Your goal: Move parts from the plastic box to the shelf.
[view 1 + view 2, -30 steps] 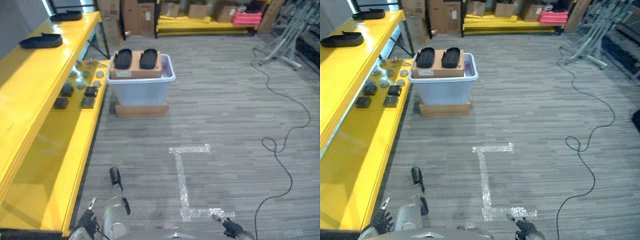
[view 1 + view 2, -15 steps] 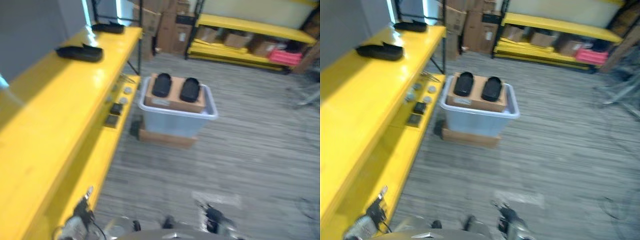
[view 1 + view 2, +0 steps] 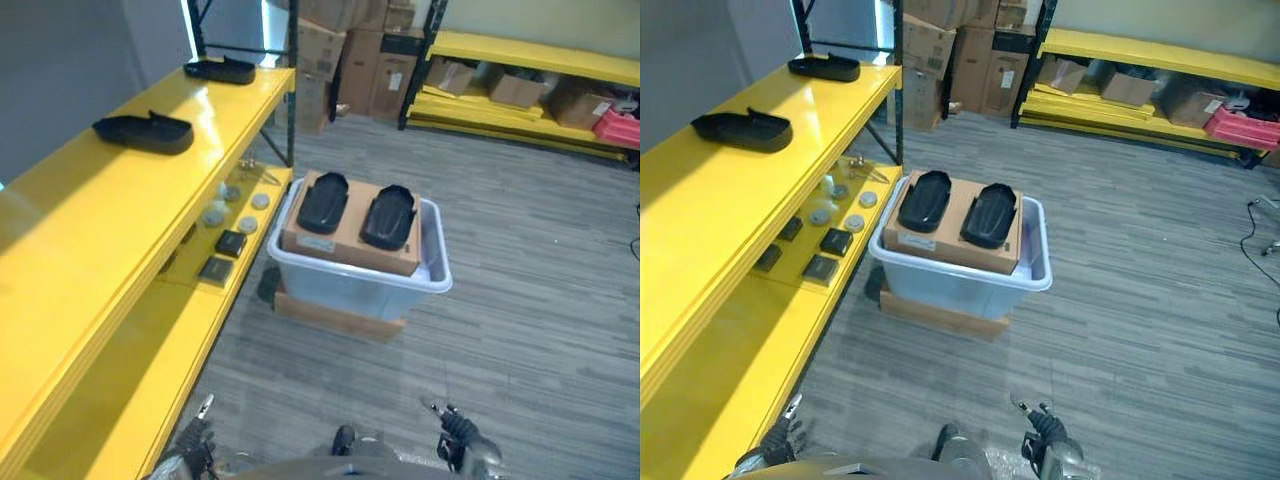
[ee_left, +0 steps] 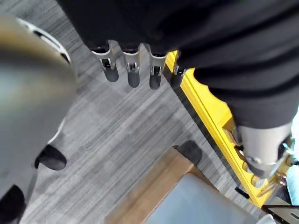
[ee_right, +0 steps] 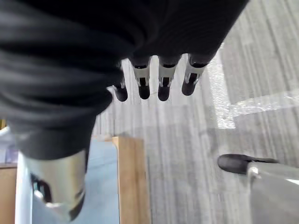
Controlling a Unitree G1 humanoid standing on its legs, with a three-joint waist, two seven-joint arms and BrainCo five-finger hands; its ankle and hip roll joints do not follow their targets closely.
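The translucent plastic box [image 3: 340, 290] stands on a flat cardboard base [image 3: 330, 315] on the floor, beside the yellow shelf [image 3: 90, 230]. A cardboard box [image 3: 352, 218] rests across its top and carries two black moulded parts [image 3: 322, 200] [image 3: 388, 215]. My left hand [image 3: 193, 442] hangs low near the shelf's front edge, and its fingers [image 4: 133, 70] are straight and empty. My right hand [image 3: 458, 440] hangs low over the floor, well short of the box, with straight fingers [image 5: 159, 81] holding nothing.
Two black trays [image 3: 145, 130] [image 3: 225, 70] lie on the shelf's top level. Small dark and round parts [image 3: 230, 243] sit on its lower level. Stacked cardboard boxes [image 3: 320, 55] and a second yellow rack [image 3: 520, 60] stand at the back. Grey floor lies to the right of the box.
The whole picture has shifted: the camera has turned towards the shelf, and the plastic box now sits nearer and in the middle. Both hands stay low and empty.
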